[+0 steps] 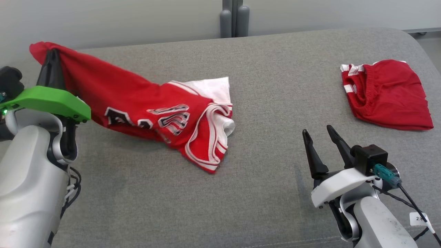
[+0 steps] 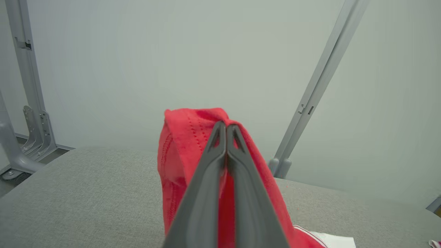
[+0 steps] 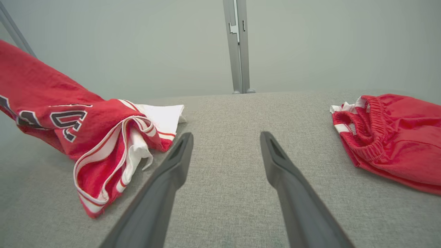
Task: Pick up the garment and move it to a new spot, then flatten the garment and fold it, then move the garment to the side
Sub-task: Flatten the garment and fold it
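Red jersey pinched at one end by the left gripper, jaws pressed together on the cloth. The rest trails down from the jaws onto the grey cushion. Step looks like pick-up and move, early. Next likely needs more lift, then a carry to the bare stretch ahead of the right gripper, jaws spread, empty. Red shorts lie beyond its right jaw, near the cushion edge.

Your head camera looks down on the grey cushion. Both wrist cameras sit low, facing the wall; all three share the red jersey.
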Tool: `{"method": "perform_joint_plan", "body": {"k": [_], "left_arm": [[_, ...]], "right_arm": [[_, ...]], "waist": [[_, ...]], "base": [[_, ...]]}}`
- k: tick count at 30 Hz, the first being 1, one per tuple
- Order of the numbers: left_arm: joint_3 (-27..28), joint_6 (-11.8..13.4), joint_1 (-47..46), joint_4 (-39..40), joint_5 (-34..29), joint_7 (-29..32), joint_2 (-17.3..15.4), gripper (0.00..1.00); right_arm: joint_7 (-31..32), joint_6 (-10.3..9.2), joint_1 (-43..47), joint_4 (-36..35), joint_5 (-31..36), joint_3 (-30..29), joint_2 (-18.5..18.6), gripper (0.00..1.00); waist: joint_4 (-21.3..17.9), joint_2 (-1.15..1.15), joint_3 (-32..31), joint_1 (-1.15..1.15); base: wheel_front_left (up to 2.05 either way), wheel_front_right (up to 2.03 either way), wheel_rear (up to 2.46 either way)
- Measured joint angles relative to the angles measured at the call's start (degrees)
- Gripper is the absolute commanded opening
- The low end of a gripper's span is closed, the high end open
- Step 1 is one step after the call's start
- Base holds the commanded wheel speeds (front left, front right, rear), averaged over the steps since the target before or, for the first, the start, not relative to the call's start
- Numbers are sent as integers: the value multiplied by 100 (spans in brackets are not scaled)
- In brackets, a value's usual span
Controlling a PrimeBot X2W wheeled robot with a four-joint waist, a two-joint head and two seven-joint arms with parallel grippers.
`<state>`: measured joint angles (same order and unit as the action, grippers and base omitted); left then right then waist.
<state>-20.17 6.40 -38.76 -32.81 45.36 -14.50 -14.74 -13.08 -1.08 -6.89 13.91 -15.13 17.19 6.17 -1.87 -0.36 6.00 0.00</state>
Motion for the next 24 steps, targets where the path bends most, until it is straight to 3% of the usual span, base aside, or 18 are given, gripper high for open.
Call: {"method": "perform_joint_plan", "body": {"k": [10,17,21,24], "left_arm": [[-394,-55,-465,371,-420,0,-232,0],[-956,-402,-1035,587,-531,383,23,0],[-1104,-412,-1377,553,-715,544,126,0],[-913,-411,-2000,795,-814,376,123,0]], "right_arm": [[0,53,-91,47,2,98,-56,100],[-1,65,-129,151,2,199,-87,100],[-1,138,-280,181,2,312,-116,100],[-1,156,-406,185,2,355,-147,100]], "waist": [[-192,0,34,0],[-471,0,-8,0],[-650,0,-26,0],[-804,0,-28,0]], "base": [[0,0,0],[0,0,0],[0,0,0],[0,0,0]]}}
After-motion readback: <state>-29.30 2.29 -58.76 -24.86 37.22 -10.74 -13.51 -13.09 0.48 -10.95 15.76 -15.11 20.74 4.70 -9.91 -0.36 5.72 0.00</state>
